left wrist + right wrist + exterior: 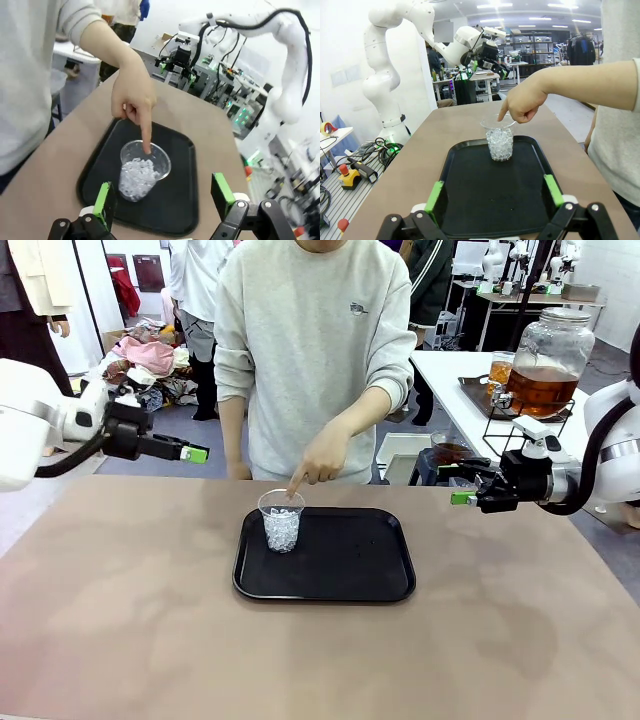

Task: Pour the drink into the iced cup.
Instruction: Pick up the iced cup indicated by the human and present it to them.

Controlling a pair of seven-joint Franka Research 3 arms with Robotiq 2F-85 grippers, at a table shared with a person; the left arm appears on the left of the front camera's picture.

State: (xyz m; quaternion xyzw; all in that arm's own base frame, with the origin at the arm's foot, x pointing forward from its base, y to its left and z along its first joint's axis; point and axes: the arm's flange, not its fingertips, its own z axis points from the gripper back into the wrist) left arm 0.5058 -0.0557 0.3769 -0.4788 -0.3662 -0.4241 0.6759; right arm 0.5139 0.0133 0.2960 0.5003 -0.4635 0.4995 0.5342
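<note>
Green-padded left end effector (195, 453) spread wide, empty — right end effector (462, 497) likewise

A black tray (350, 560) lies flat at the middle of the brown bench (120, 620). Far back at the left sits a heap of clothes (145, 355); at the right stands a white bench (440, 370).

A clear cup (282, 518) is stood upright and open at the far left corner of a black tray (350, 562) and is largely filled with ice (282, 533). The translucent amber-brown drink (540, 390) is held in a lidded glass jar (556, 340) on a white side table (445, 370), well apart from the cup.
</note>
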